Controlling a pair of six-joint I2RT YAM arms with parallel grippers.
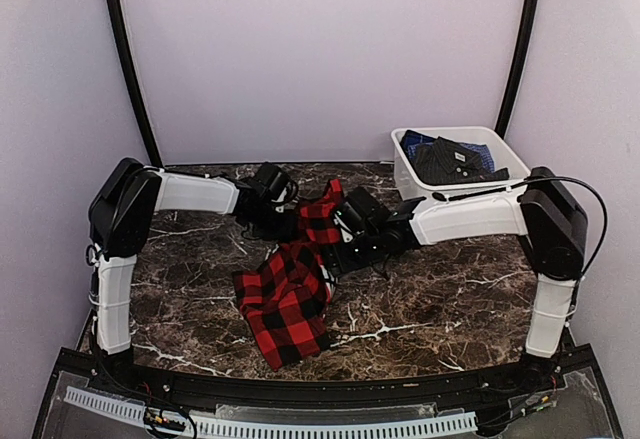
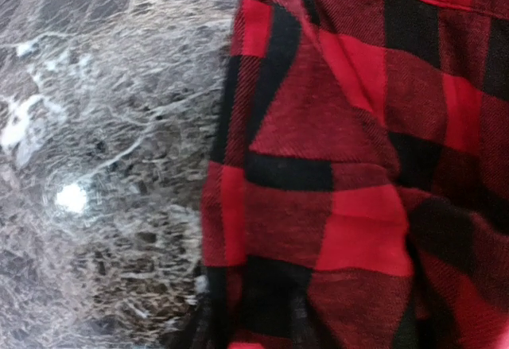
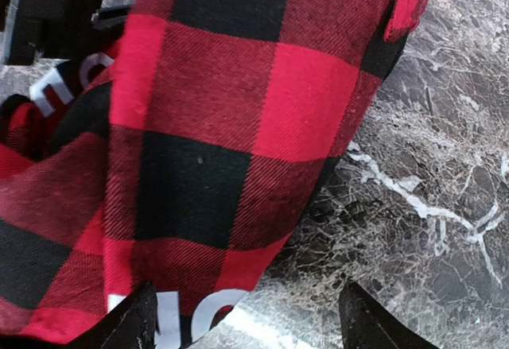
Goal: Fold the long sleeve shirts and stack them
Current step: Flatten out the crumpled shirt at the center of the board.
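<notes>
One long sleeve shirt (image 1: 288, 299), red-and-black check flannel, lies bunched mid-table with its top part (image 1: 322, 209) raised between my two grippers. My left gripper (image 1: 278, 211) is at the shirt's upper left edge. In the left wrist view the shirt (image 2: 342, 182) fills the right side and covers the jaws, so their state does not show. My right gripper (image 1: 338, 247) sits against the shirt's right side. In the right wrist view its fingers (image 3: 131, 323) stand wide apart, open, with a hanging fold of the shirt (image 3: 215, 118) over the left one and bare table between them.
A white plastic tub (image 1: 405, 174) at the back right holds dark and blue clothes (image 1: 450, 159). The dark marble table (image 1: 450, 289) shows on both sides of the shirt. Black frame posts rise at the back corners.
</notes>
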